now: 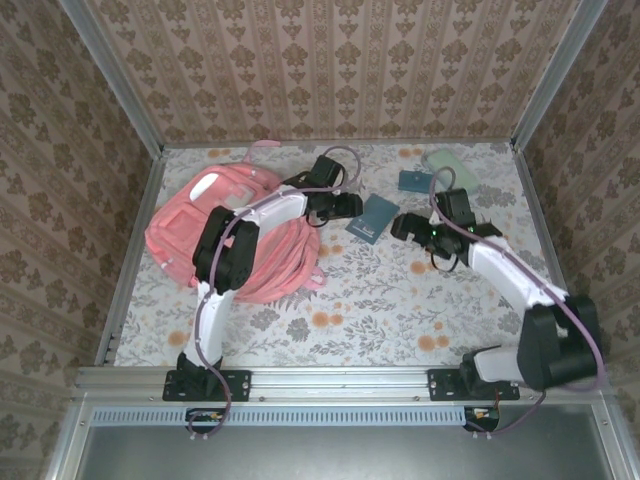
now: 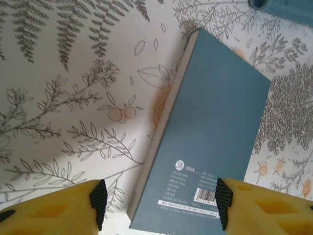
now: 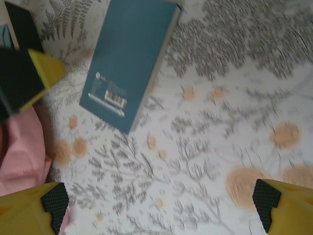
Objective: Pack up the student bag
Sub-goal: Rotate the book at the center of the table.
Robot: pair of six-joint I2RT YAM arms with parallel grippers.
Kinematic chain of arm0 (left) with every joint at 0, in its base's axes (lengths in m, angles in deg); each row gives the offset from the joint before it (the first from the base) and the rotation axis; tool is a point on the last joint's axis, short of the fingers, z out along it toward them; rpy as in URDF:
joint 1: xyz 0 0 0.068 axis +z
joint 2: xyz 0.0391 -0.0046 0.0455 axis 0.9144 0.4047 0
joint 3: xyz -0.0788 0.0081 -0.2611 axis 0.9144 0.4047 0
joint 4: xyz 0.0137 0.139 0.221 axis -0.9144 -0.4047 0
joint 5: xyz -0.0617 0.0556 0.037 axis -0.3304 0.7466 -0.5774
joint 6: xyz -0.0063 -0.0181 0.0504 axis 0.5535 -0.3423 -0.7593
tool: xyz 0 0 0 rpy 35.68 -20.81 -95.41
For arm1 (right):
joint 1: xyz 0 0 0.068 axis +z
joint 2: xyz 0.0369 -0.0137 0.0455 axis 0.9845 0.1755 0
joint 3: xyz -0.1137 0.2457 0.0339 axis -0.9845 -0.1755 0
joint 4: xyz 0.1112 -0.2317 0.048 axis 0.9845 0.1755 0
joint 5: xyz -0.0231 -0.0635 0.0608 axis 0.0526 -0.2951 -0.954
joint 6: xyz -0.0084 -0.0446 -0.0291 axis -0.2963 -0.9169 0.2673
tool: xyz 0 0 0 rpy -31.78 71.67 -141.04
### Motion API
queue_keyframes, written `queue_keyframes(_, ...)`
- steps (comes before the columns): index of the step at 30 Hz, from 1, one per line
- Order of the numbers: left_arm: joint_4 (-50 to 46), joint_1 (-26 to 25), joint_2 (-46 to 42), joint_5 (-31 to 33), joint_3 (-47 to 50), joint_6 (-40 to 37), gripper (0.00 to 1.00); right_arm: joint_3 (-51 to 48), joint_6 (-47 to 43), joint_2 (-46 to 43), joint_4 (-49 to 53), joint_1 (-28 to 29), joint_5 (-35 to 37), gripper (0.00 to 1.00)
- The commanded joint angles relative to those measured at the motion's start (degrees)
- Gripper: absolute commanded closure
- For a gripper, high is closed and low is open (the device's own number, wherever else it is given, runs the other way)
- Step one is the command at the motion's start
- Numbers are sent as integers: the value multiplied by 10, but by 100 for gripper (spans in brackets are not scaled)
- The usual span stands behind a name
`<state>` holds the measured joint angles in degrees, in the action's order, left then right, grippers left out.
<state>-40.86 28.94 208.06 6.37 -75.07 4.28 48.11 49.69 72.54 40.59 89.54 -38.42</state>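
The pink student bag (image 1: 180, 225) lies flat at the left of the table, and a piece of it (image 3: 19, 152) shows at the left edge of the right wrist view. A teal book (image 1: 372, 217) lies face down on the floral cloth just right of the bag. My left gripper (image 1: 345, 205) reaches over the bag and hovers open (image 2: 160, 205) above the book's near end (image 2: 215, 137), its pads set narrower than the book and not touching it. My right gripper (image 1: 410, 225) stands open (image 3: 161, 205) over bare cloth, to the right of the book (image 3: 129, 58).
A smaller teal item (image 1: 412, 181) and a pale green pouch (image 1: 450, 165) lie at the back right. The left gripper's yellow finger (image 3: 41, 73) sits close to the book in the right wrist view. Metal frame posts and patterned walls ring the table.
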Motion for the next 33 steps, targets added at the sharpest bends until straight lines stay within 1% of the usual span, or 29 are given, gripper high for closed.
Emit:
queue_keyframes(1, 4, -11, -40, -5, 36, 31, 37, 79, -46, 86, -22, -10, -42, 0)
queue_keyframes(3, 19, -22, -65, 3, 77, 59, 38, 128, -53, 148, -24, -15, -55, 0)
queue_keyframes(6, 14, -43, -91, 25, 115, 93, 38, 206, -59, 235, -17, -19, -71, 0)
queue_keyframes(9, 50, -59, -106, 17, 162, 138, 38, 276, -60, 311, -13, -20, -86, 0)
queue_keyframes(14, 69, -80, -99, 23, 188, 175, 38, 370, -66, 405, 0, -19, -103, 0)
queue_keyframes(16, 87, -80, -100, 25, 201, 190, 38, 404, -72, 435, 14, -19, -109, 0)
queue_keyframes(19, 87, -77, -98, 31, 205, 196, 38, 432, -83, 465, 33, -16, -125, 1)
queue_keyframes(23, 93, -65, -93, 26, 206, 202, 38, 397, -83, 456, 21, -9, -134, 2)
queue_keyframes(29, 92, -45, -105, 35, 214, 202, 38, 278, -52, 369, -30, -7, -153, 14)
queue_keyframes(33, 87, -32, -124, 43, 230, 195, 39, 184, -38, 300, -54, 9, -154, 15)
